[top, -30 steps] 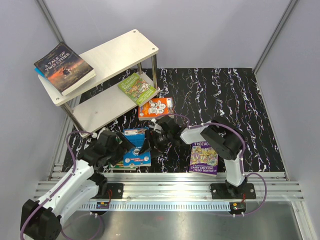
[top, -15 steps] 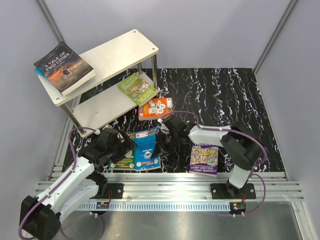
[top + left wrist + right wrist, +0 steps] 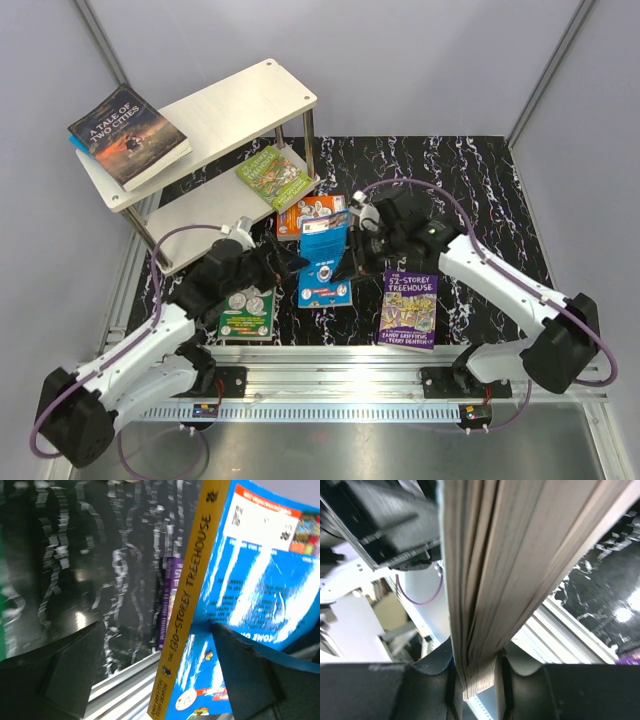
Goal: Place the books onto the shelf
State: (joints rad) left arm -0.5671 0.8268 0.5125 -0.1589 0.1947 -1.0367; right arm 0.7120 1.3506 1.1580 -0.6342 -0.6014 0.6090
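Inside tight right claw [image 3: 475,680], blue book [image 3: 325,265]

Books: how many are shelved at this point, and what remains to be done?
Done: the dark book lies on the top board of the shelf, and a green book on the lower board. In hand: the right end effector pinches the blue book, tilted up; the left end effector is open beside it. Left: that one, plus the orange book, second green book and purple book on the table.
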